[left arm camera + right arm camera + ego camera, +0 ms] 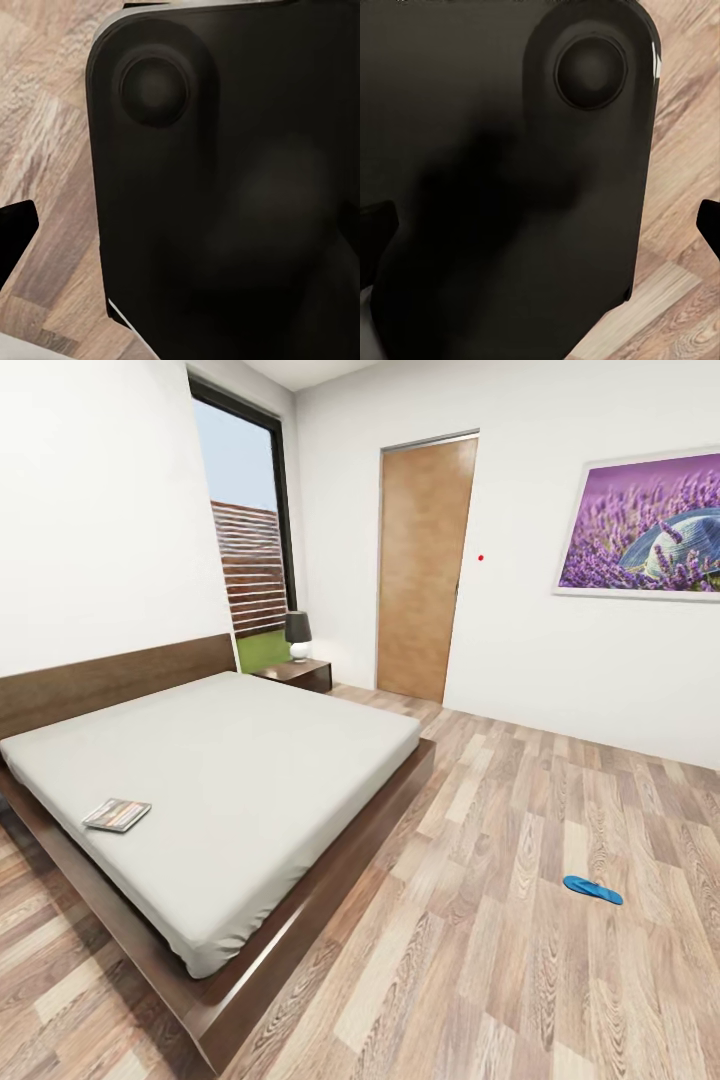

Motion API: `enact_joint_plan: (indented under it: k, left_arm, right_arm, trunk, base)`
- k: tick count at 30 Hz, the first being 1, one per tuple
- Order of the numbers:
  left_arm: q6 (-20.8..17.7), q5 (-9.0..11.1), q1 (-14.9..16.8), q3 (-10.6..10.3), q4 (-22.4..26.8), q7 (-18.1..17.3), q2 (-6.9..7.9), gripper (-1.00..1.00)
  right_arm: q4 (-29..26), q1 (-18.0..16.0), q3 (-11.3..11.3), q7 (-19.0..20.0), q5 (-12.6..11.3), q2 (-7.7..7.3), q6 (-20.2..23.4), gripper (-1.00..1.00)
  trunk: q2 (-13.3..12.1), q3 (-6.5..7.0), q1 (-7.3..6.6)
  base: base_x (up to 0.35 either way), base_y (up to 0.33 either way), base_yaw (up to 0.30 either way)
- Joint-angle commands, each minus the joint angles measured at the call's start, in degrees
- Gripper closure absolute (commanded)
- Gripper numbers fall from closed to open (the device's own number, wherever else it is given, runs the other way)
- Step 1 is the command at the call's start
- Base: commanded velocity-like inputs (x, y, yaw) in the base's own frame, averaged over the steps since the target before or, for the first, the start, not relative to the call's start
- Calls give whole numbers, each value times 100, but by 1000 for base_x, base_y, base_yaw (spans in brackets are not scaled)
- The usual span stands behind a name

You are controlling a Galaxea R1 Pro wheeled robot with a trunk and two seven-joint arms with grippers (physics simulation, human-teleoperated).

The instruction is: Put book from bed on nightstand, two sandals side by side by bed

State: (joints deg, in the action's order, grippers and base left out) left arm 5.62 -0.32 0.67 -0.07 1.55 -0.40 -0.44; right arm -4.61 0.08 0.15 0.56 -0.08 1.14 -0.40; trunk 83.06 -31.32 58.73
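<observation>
Book point(117, 815) lies on bed point(250, 780), near-left edge; one blue sandal point(592, 889) on plank floor point(480, 960) far right. Nightstand point(297, 674) beyond bed. Claw state: cannot tell, both wrist views face dark robot body.

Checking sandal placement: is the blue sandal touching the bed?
Apart. The head view shows the sandal lying alone on the wood floor, with a wide stretch of bare planks between it and the bed.

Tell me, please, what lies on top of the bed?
On the bed, a thin book lies flat on the grey mattress near its left edge. The rest of the mattress is bare. What is under the low bed frame cannot be seen.
</observation>
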Motion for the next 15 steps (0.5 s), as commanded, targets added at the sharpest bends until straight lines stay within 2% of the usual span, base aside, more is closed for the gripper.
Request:
enact_joint_plan:
  k: [1,8,15]
  left_arm:
    - [21,-3,1,0,-5,-4,-2,-100]
    - [25,-3,2,-1,-5,-4,-2,-100]
    - [25,-3,3,-5,-5,-4,-6,-100]
  right_arm:
    - [-7,1,1,6,-1,0,-4,-100]
    - [-11,1,2,6,-1,0,-2,-100]
    - [-45,1,-8,6,-1,0,-4,-100]
  trunk:
    - [2,-5,0]
    - [2,-5,0]
    - [2,-5,0]
  base:
    - [0,-2,0]
    - [0,-1,-8]
    - [0,0,-80]
